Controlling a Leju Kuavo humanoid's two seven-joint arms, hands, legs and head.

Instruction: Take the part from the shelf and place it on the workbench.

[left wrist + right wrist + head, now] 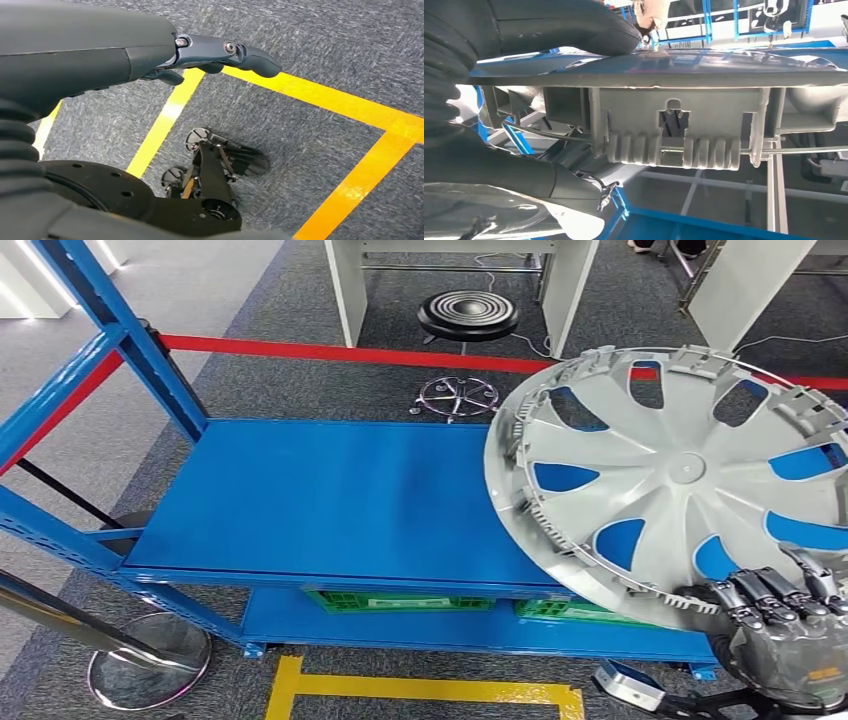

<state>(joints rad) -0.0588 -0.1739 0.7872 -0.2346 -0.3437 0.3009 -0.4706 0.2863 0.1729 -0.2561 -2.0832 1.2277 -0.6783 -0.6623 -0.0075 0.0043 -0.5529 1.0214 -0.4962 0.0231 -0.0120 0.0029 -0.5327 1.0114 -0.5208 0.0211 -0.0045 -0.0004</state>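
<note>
Above one blue shelf (pixel 330 500), right hand (pixel 785 615) grips one hubcap (pixel 680 480).

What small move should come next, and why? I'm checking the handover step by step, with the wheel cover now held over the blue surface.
Probably lower the wheel cover toward the blue surface. The right robot hand grips its near rim, and the cover hangs tilted with its far edge raised. The left robot hand hangs by the floor, holding nothing.

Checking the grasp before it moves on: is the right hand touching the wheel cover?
Touching. In the head view the right hand has its fingers wrapped over the lower rim of the wheel cover; the right wrist view shows the thumb pressed on the cover's face.
</note>
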